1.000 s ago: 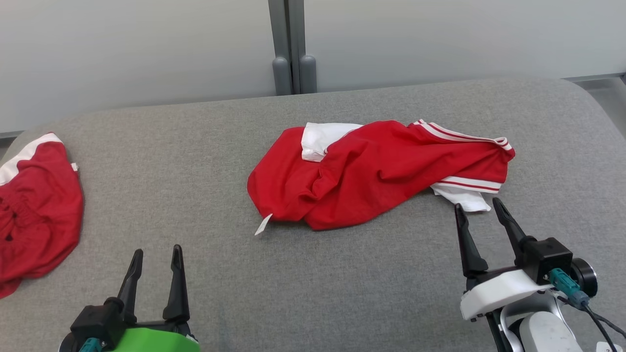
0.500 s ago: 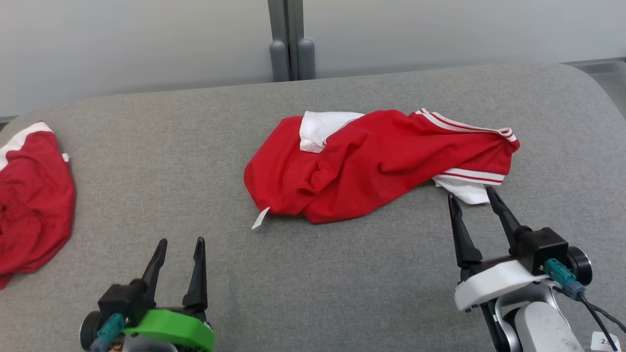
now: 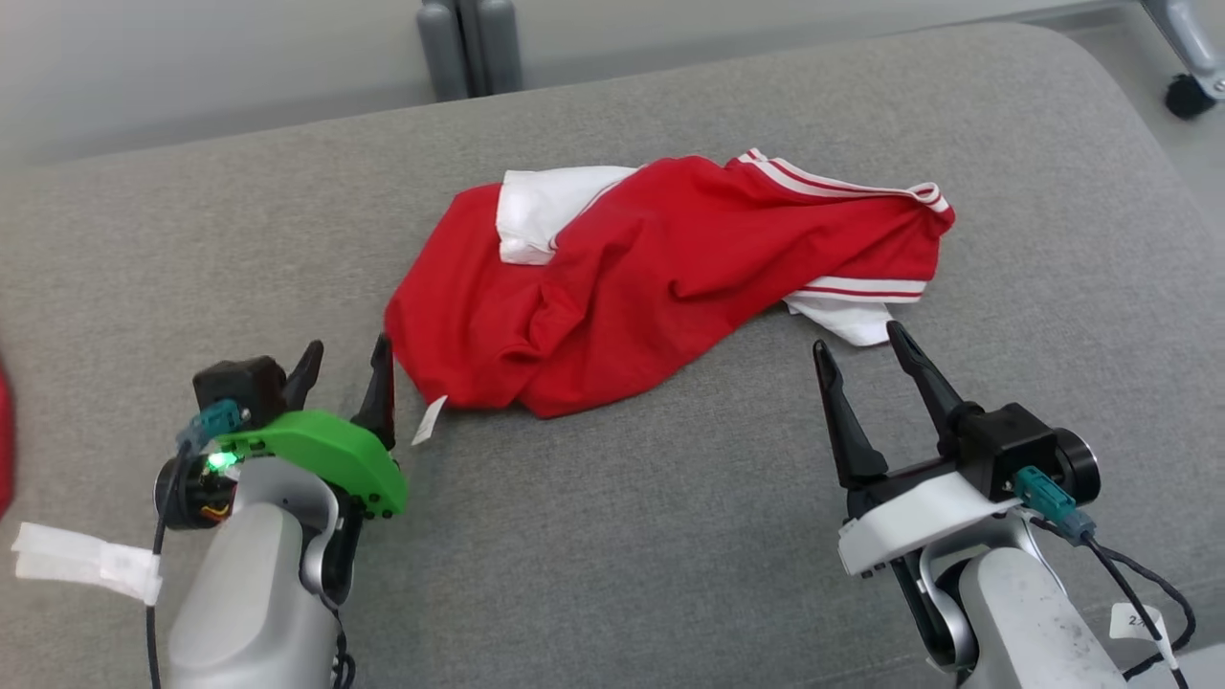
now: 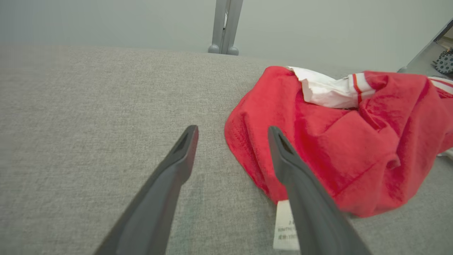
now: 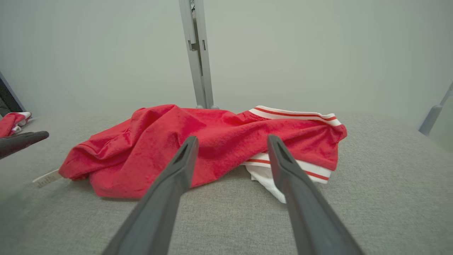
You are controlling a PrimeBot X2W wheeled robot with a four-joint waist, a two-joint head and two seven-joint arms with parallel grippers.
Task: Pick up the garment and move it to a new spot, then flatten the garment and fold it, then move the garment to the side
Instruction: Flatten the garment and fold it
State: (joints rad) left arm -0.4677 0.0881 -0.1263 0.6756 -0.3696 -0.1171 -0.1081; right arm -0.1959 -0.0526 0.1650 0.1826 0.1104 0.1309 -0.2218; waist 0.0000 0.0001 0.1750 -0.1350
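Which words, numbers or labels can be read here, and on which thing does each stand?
White care label on the red garment: printed lines, too blurred to read.
White tag beside the right forearm: "2", the rest too small to read.
No other text.

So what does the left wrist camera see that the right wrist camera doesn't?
Left wrist view: the white patch lying on top of the garment, and the label's print. Right wrist view: the open right hand and a second red garment far left. Both: the garment, label, open left hand, grey surface, post.
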